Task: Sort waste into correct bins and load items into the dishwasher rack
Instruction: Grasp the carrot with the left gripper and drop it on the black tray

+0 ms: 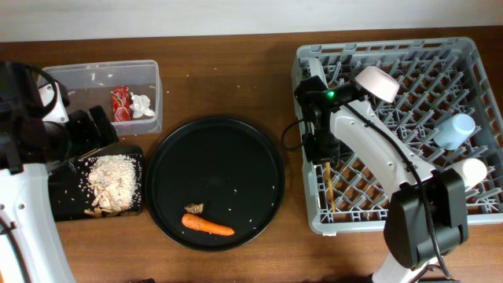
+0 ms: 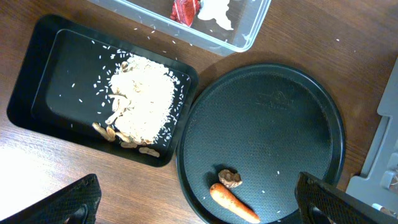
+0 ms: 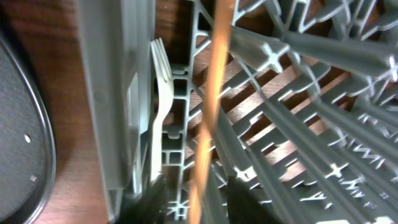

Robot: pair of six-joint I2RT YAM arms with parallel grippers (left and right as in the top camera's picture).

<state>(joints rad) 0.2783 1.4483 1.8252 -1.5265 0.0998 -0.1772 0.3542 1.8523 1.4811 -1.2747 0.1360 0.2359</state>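
The dishwasher rack (image 1: 471, 55) stands at the right and holds a small white bowl (image 1: 377, 82), a light-blue cup (image 1: 456, 130) and a cream cup (image 1: 472, 170). The wooden chopsticks (image 1: 328, 187) lie in its left side, next to the white fork (image 3: 158, 112). My right gripper (image 3: 200, 202) is open, with its fingers either side of the chopsticks (image 3: 208, 118). The carrot (image 1: 208, 226) and the brown morsel (image 1: 194, 208) lie on the round black tray (image 1: 236, 149). My left gripper (image 2: 199, 208) is open and empty high above the black rectangular tray.
The clear tub (image 1: 78, 79) at the back left holds the red wrapper (image 1: 120, 104) and the white tissue (image 1: 142, 105). The black rectangular tray (image 1: 67, 196) in front of it holds the rice-and-nut scraps (image 1: 112, 182). The left arm (image 1: 31, 134) overhangs both.
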